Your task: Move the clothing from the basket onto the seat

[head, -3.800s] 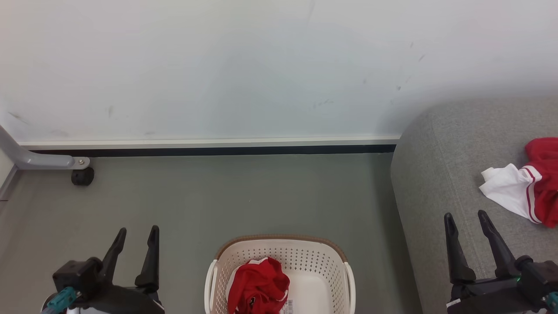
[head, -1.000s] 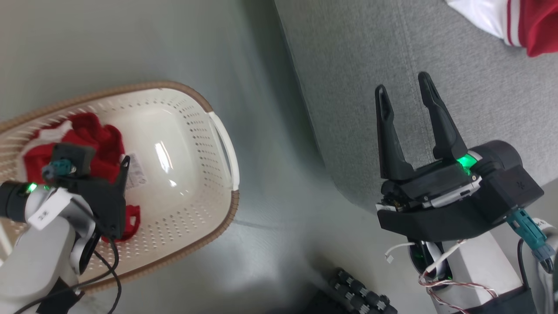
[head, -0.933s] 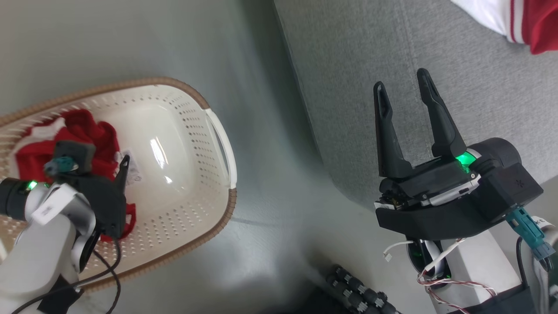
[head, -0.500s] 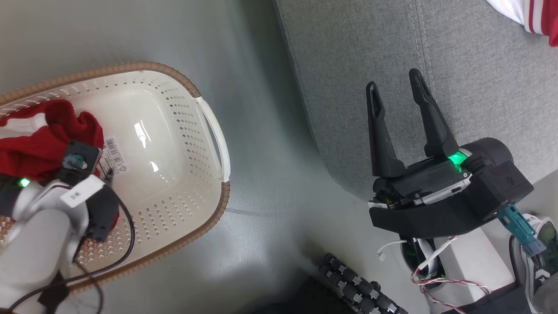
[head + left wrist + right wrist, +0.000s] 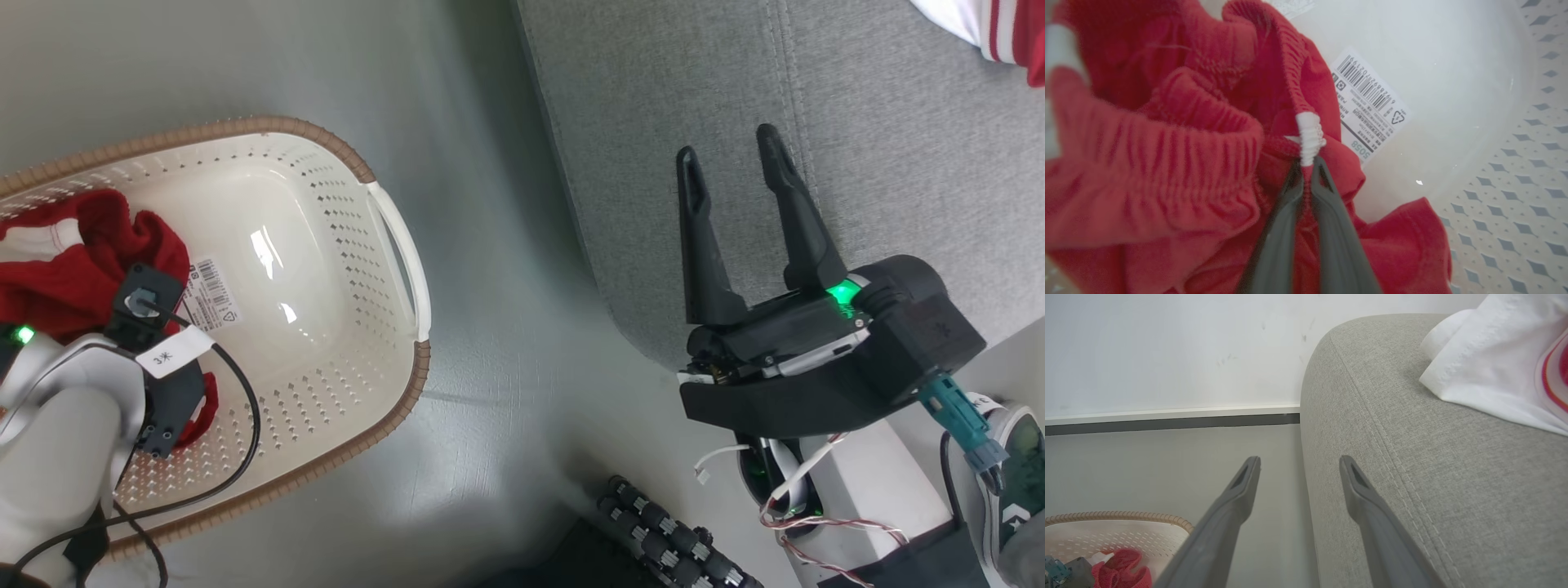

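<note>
The right claw (image 5: 727, 143) has 2 long black fingers (image 5: 704, 245), a black housing (image 5: 906, 343), green light (image 5: 837, 290), teal plug (image 5: 957, 418) and red-white wires (image 5: 820, 523). The left forearm (image 5: 57, 441) is pale, with black cable (image 5: 242, 457) and white tag (image 5: 167, 353).

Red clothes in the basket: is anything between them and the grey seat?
Only the basket wall and bare floor lie between. The left tool is shut on the red garment; the open right tool hovers by the seat edge, possibly in the path.

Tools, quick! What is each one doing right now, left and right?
Left tool: closed on the red clothing in the basket.
Right tool: open, holding nothing.
</note>
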Motion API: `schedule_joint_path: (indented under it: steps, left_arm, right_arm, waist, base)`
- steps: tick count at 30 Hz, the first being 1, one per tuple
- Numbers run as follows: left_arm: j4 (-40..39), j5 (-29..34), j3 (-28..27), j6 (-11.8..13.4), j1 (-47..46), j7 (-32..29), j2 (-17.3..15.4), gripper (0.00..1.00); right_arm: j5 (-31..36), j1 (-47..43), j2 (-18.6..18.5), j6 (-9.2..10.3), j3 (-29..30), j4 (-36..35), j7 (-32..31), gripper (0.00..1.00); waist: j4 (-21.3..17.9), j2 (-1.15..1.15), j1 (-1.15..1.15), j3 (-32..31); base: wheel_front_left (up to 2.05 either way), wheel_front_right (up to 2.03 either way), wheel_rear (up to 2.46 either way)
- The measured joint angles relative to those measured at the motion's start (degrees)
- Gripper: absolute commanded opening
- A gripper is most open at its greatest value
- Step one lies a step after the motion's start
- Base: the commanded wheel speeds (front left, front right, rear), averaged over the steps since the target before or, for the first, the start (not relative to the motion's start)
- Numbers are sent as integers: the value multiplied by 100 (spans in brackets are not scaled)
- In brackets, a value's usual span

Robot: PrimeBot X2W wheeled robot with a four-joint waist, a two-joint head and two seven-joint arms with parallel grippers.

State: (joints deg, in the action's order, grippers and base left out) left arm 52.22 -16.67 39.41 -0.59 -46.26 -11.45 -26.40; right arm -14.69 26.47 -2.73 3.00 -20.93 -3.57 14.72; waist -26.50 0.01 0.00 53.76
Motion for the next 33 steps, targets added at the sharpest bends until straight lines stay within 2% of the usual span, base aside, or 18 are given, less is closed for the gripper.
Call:
schedule_joint_path:
  steps: [8, 17, 21, 25, 33]
  left_arm:
    - [194, -151, -107, -151, 69, 383, 66, 0]
    - [121, -358, -104, -404, 83, 1084, 742, 0]
    - [40, -481, -138, -482, 82, 1414, 973, 0]
    - [-151, -787, -244, -572, 86, 1906, 1262, 0]
    - [-545, -1059, -331, -647, 101, 2425, 1488, 0]
  right_arm:
    - [-107, 356, 2, 35, -144, 158, 0, 100]
    - [-97, 484, 0, 45, 291, 455, 0, 100]
    - [-90, 482, -37, 3, 486, 553, 0, 100]
    - [-89, 464, -147, -52, 705, 648, 0, 100]
    - [-89, 296, -232, -151, 912, 850, 0, 100]
  waist:
    - [-67, 0, 0, -192]
    - [30, -1, -1, -717]
    - [179, -1, -1, -982]
    - [491, -1, -1, -1389]
    - [944, -1, -2, -1978]
  base:
    - [0, 0, 0]
    - [0, 0, 0]
    - [0, 0, 0]
    - [0, 0, 0]
    - [0, 0, 0]
